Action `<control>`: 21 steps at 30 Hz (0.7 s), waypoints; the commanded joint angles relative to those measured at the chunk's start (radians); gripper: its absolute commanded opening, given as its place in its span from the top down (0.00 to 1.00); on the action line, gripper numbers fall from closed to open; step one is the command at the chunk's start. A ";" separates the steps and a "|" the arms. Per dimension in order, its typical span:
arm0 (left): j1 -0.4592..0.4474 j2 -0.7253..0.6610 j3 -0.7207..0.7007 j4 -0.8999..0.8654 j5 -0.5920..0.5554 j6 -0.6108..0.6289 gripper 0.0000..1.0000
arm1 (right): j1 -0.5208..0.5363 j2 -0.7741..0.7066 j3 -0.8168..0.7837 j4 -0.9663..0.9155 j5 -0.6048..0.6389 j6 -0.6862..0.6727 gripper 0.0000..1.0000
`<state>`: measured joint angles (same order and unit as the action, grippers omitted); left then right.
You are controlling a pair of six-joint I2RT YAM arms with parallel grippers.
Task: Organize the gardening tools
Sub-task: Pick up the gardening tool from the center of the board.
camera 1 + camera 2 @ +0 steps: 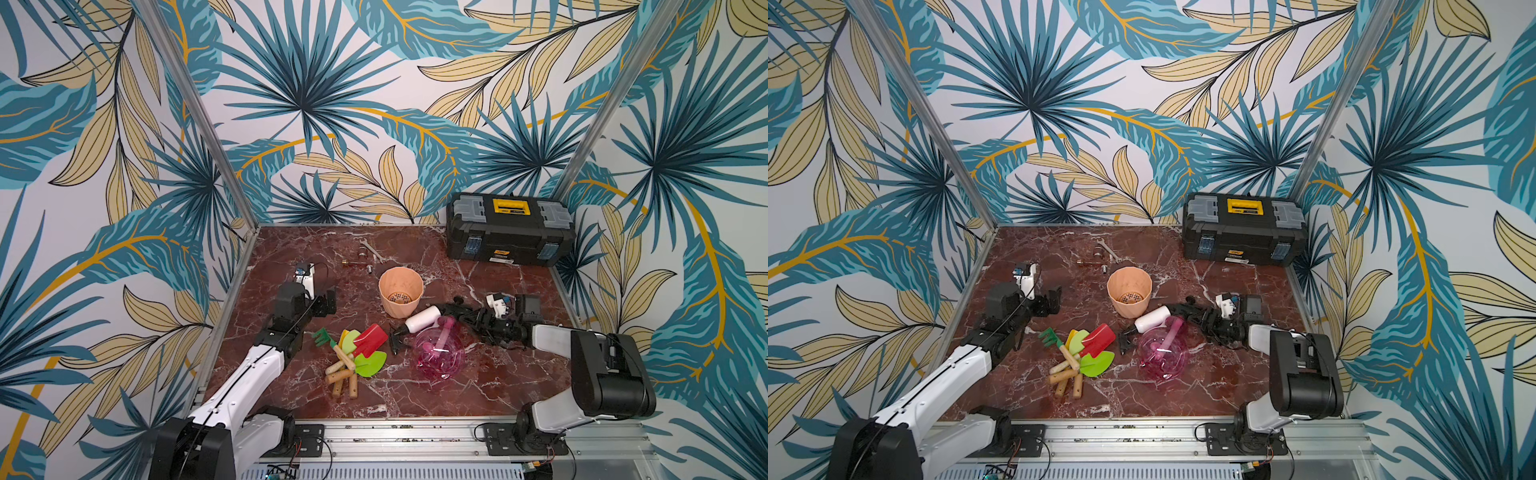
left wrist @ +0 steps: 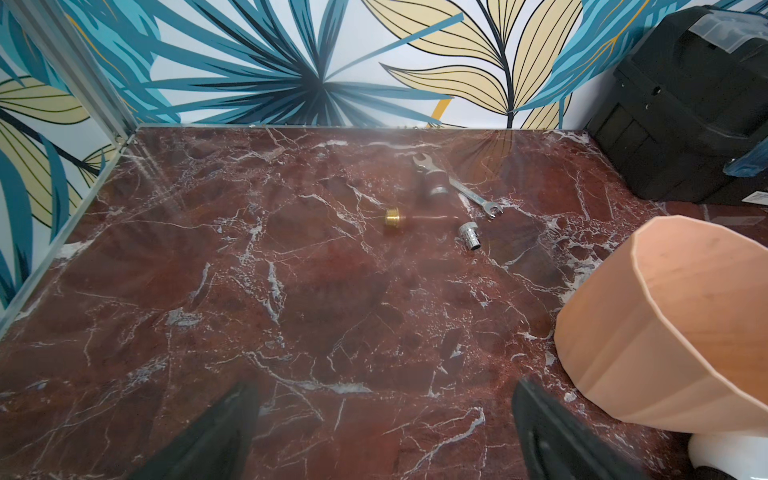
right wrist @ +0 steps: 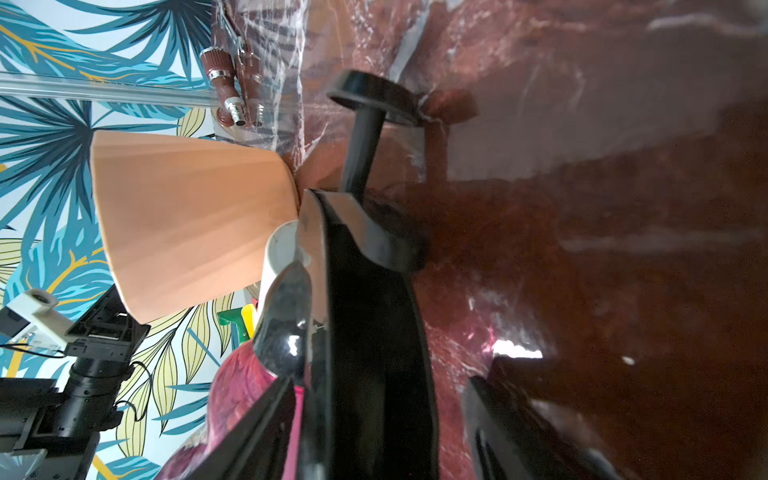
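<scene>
Broadly, the red marble desk [image 1: 415,395] carries everything. The black-and-yellow toolbox [image 1: 509,232] sits shut in its far right corner. A peach pot [image 1: 401,291] stands upright near the middle. Just in front of the pot, the pink sprayer [image 1: 440,353] lies on its side, its white neck close against the pot.

The right gripper [image 3: 382,386] straddles the sprayer's black top. Its fingers are apart and a gap shows beside one of them, so it is not clamped. The left gripper [image 2: 386,384] hangs spread wide over bare desk left of the pot, holding nothing.

The wooden-handled hand tools [image 1: 353,353] lie heaped just left of the sprayer. Their red, yellow, lime and dark-green heads point toward the pot. A silver wrench [image 2: 461,187] and small fittings [image 2: 470,236] lie near the back wall, well apart from the heap.
</scene>
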<state>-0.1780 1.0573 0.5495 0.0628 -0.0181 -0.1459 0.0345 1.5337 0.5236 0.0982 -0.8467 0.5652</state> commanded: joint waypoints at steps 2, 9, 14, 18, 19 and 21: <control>-0.007 -0.008 -0.016 0.011 -0.008 0.011 0.00 | 0.004 0.009 -0.015 0.070 -0.043 0.018 0.39; -0.008 -0.008 -0.019 0.005 0.000 0.008 0.00 | 0.004 -0.024 0.000 0.046 -0.039 -0.008 0.55; -0.008 -0.008 -0.015 -0.003 -0.007 0.015 0.00 | 0.004 -0.069 0.027 -0.004 -0.026 -0.031 0.68; -0.008 -0.006 -0.016 0.002 -0.007 0.016 0.00 | 0.003 -0.147 0.057 -0.083 0.012 -0.066 0.74; -0.008 -0.006 -0.015 0.005 -0.006 0.016 0.00 | 0.002 -0.164 0.062 -0.106 0.022 -0.074 0.74; -0.008 -0.003 -0.016 0.009 -0.006 0.017 0.00 | 0.002 -0.204 0.075 -0.145 0.039 -0.088 0.75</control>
<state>-0.1822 1.0576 0.5400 0.0624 -0.0189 -0.1421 0.0345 1.3750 0.5716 0.0212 -0.8360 0.5312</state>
